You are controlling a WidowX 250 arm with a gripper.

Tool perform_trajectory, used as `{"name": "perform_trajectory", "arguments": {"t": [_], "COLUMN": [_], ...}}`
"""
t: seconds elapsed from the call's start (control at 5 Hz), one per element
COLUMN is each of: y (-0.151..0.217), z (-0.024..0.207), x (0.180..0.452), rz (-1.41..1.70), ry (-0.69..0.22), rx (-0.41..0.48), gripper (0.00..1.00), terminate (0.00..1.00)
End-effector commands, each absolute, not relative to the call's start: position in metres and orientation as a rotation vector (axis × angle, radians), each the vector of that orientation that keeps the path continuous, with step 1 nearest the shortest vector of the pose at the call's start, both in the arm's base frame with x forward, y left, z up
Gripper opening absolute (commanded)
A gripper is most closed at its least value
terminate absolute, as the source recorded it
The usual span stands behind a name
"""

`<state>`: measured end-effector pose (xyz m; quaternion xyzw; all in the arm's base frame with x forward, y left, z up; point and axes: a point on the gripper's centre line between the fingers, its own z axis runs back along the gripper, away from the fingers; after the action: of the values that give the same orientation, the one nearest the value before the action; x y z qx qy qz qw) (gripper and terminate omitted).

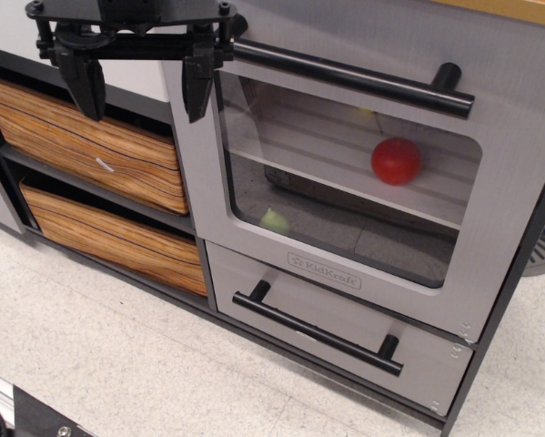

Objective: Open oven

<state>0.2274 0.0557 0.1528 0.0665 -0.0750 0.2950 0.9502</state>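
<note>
**Oven door shut, gripper spread wide at its upper-left corner**

observation.image, the only view:
- Oven fills centre-right of frame. Brushed-grey door, big rounded clear window, "KidKraft" mark under the window. Door sits flush with the cabinet front, i.e. closed.
- Oven handle: long black bar along the top of the door, running from the upper-left corner down-right to a standoff near the right edge.
- Gripper is at top-left of frame, black, fingers pointing down. Fingers spread wide, nothing between them. Left-side finger hangs in front of the wood-grain drawers; the other finger overlaps the door's left edge, just below the left end of the handle. Can't tell if it touches the door or the bar.
- Through the window: red ball on the upper rack at right, pale yellow-green object low on the left of the oven floor.
- Grey drawer directly under the oven, with its own shorter black bar, closed.
- Two wood-grain drawers stacked left of the oven.
- Speckled light floor in front.
</note>
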Motion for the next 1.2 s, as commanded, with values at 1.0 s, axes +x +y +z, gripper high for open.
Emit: {"name": "perform_trajectory", "arguments": {"t": [1.0], "y": [-0.002], "z": [0.176], "x": [0.308], "rz": [0.251], "ry": [-0.658], "rx": [0.006], "gripper": [1.0], "terminate": [0.0]}}
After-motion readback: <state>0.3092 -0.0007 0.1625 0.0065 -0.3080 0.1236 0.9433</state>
